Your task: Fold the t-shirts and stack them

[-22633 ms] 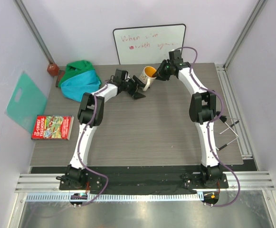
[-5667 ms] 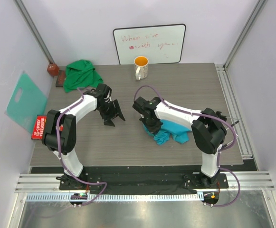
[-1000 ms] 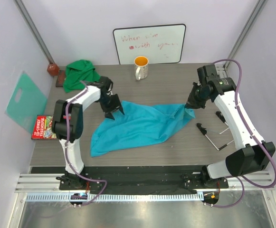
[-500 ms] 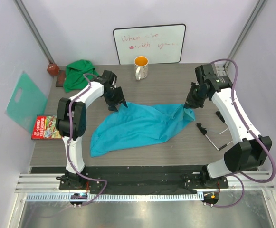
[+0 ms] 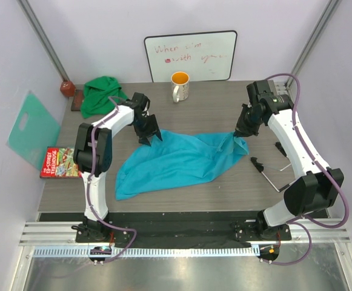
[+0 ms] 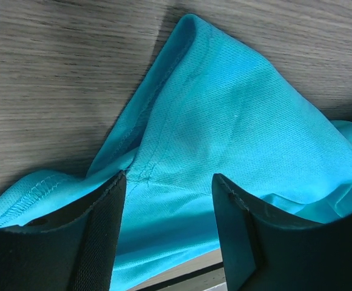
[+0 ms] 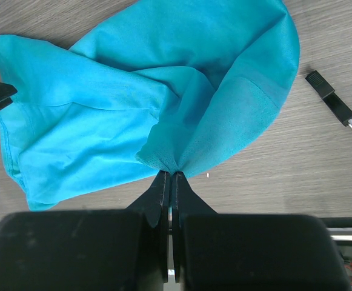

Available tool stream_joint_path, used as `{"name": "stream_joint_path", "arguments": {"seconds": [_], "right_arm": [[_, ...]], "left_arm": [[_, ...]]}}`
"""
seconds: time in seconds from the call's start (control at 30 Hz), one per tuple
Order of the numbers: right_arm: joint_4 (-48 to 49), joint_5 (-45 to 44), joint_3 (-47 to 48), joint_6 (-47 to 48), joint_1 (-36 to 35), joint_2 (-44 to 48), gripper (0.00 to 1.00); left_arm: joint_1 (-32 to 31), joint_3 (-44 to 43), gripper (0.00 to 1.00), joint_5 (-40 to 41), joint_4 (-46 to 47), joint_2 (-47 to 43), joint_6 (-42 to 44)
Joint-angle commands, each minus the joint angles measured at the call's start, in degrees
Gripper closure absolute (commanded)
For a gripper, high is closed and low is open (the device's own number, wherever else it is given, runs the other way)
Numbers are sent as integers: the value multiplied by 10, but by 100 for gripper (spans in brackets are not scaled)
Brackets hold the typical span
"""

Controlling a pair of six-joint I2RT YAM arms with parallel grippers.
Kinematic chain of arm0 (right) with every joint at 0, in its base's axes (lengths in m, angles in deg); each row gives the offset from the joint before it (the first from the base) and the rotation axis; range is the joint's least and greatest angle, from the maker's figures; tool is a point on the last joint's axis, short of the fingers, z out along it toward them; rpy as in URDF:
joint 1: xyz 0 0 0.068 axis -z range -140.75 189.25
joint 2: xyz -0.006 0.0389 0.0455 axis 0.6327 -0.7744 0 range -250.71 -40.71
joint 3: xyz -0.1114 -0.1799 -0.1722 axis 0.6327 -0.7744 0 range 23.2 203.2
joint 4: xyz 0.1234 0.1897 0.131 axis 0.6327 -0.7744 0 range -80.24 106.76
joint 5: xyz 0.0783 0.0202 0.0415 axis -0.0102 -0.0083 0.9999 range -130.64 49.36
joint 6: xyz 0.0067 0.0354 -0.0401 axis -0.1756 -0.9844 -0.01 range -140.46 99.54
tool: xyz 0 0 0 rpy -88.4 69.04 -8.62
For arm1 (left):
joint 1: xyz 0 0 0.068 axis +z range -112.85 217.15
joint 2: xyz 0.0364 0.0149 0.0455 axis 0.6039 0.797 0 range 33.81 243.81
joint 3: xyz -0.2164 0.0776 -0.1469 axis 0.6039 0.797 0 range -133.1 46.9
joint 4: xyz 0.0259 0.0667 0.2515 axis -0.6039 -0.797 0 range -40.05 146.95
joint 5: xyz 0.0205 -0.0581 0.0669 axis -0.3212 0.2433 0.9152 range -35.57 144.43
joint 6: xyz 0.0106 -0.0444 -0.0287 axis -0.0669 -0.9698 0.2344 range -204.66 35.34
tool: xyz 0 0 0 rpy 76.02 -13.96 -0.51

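The blue t-shirt (image 5: 182, 160) is laid crumpled across the middle of the surface (image 5: 212, 200), likely being spread flat for folding. Its right edge is pinched tight in the right pincer (image 5: 241, 134). The left pincer (image 5: 149, 138) is held apart around its far left corner, which probably needs to be grabbed next. The green t-shirt (image 5: 103, 94) is bunched up at the far left.

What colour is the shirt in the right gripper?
Turquoise-blue shirt; clearest in the right wrist view.
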Motion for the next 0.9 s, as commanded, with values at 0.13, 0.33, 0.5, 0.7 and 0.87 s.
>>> {"name": "stream_joint_path", "arguments": {"seconds": [0.13, 0.33, 0.5, 0.7, 0.87], "right_arm": [[11, 4, 28, 11, 8, -5, 99], [11, 6, 30, 10, 13, -10, 99], [14, 7, 28, 6, 12, -14, 99], [20, 8, 27, 4, 13, -22, 99], [26, 9, 28, 2, 14, -27, 99]], "left_arm": [[1, 22, 40, 15, 4, 16, 22], [1, 48, 43, 18, 16, 9, 32], [2, 48, 60, 20, 18, 6, 33], [2, 42, 74, 27, 16, -3, 37], [8, 30, 89, 25, 11, -3, 44]]}}
